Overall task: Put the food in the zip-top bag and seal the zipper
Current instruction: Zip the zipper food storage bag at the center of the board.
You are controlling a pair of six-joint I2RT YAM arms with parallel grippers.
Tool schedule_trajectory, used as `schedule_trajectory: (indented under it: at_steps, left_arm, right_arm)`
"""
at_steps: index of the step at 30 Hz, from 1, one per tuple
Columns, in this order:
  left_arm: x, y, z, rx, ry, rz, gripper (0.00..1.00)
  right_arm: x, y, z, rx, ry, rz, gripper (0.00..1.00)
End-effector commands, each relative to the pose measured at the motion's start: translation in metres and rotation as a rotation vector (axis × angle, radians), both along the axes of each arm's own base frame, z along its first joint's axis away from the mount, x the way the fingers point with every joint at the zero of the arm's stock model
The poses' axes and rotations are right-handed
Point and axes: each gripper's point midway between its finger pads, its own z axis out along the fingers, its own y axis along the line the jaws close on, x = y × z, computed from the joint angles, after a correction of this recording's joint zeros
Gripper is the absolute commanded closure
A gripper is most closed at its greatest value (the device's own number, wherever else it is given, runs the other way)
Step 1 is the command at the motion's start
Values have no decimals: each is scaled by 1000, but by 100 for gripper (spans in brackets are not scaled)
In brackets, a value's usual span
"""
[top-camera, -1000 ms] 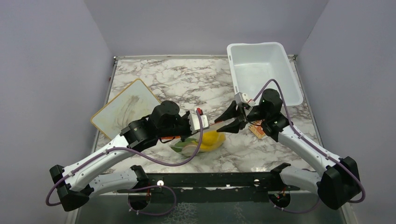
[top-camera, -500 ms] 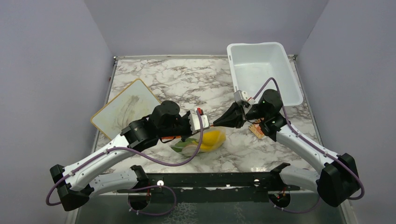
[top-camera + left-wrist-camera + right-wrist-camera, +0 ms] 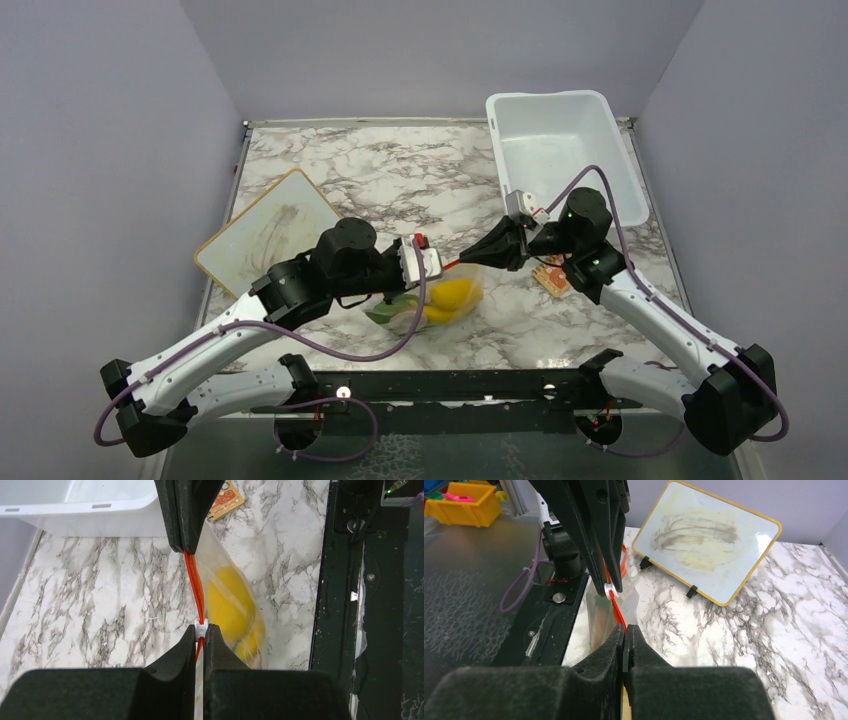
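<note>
Left tool [image 3: 200, 636] is clamped on the zipper [image 3: 196, 587] at its white slider [image 3: 200, 626]. Right tool [image 3: 625, 636] is clamped on the opposite end of the same strip. The zipper runs taut between both tools at the centre of the top view. The zip-top bag [image 3: 216, 550] hangs below it over the marble worktop [image 3: 400, 180], with the yellow oval fruit [image 3: 230, 600] inside.

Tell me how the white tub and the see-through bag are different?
The tub is white; the bag is clear with a red-orange zipper. The tub rests on the table untouched; the bag is pinched at its zipper by the left end effector and right end effector. The bag shows yellow fruit inside; the tub shows nothing. Both are containers.
</note>
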Motion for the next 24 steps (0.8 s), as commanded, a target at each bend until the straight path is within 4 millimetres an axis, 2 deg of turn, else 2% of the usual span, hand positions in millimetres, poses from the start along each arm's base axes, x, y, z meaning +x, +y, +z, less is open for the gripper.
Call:
schedule_trajectory:
  at_steps: [1, 10, 16, 24]
  left_arm:
    - [-3, 13, -6, 31, -34, -1, 100]
    - [-7, 27, -8, 76, -66, -8, 100]
    - [-2, 37, -13, 124, -87, 22, 100]
    - [-3, 49, -7, 139, -116, 39, 100]
  right_arm:
    - [17, -11, 8, 12, -21, -102, 99]
    - [32, -25, 9, 1, -2, -227, 99]
    - [47, -42, 8, -7, 6, -362, 99]
    - [54, -58, 10, -15, 5, -469, 99]
